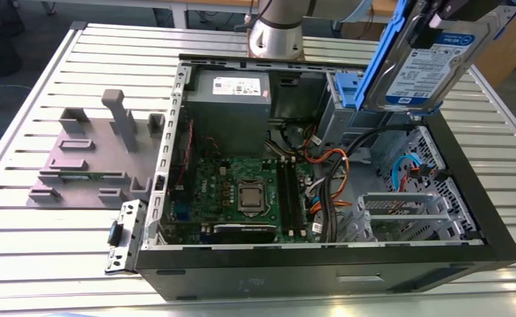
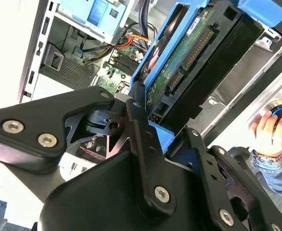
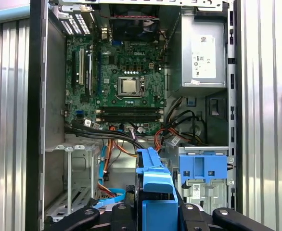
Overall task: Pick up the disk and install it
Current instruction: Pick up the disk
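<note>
Closest to the lens in the second wrist view are the black jaws, clamped tight on the disk [image 2: 186, 62]. They're pinching the blue bracket at one end, and the green circuit-board side and connector edge face that camera.

In the exterior view the disk hangs in the air, tipped on a slant with its label facing out. It sits over the far corner of the open computer case [image 1: 328, 271] on the exterior view's right. It looks clear of everything below, but that angle is a bit awkward, so I wouldn't swear to how much gap there is over the blue latch piece [image 3: 202, 166].

So my read is that the pick-up part is done and the install isn't. The disk is up high and nowhere near seated.

Down inside there's the motherboard [image 1: 240, 191], the grey power supply [image 1: 227, 99] and a metal drive cage [image 1: 399, 211] near the front. A tangle of orange cables [image 1: 328, 165] runs between them. The case sits on a slatted bench [image 1: 29, 218] with a grey fixture [image 1: 91, 158] beside it. A person's hand [image 2: 266, 132] rests on something round off to the side.

Seating it would need the bracket squared up with its slot rather than slanted like now. It'd also need a straight path that doesn't snag those cables, since the bay area is crowded.
</note>
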Available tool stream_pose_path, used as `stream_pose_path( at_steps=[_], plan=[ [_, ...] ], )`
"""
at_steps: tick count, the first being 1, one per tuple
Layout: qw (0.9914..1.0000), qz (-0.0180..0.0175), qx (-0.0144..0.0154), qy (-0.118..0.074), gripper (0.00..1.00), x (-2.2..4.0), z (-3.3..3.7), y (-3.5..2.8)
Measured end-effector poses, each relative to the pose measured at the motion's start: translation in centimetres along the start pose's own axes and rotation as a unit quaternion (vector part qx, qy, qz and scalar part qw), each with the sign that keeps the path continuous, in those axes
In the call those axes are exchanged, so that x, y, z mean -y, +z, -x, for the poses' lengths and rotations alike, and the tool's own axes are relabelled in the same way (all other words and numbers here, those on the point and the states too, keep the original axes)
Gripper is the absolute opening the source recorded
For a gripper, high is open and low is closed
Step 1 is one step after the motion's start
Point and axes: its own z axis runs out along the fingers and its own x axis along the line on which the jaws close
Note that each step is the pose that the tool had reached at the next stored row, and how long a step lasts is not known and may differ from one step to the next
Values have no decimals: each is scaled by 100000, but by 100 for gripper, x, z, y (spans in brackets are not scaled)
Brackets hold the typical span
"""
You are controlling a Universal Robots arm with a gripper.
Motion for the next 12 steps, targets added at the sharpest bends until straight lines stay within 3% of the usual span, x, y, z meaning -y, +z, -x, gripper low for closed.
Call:
stream_pose_path(
  at_steps=[12],
  plan=[
    [100000, -1, -4, 1, 37, 1, -27, 0]
  ],
)
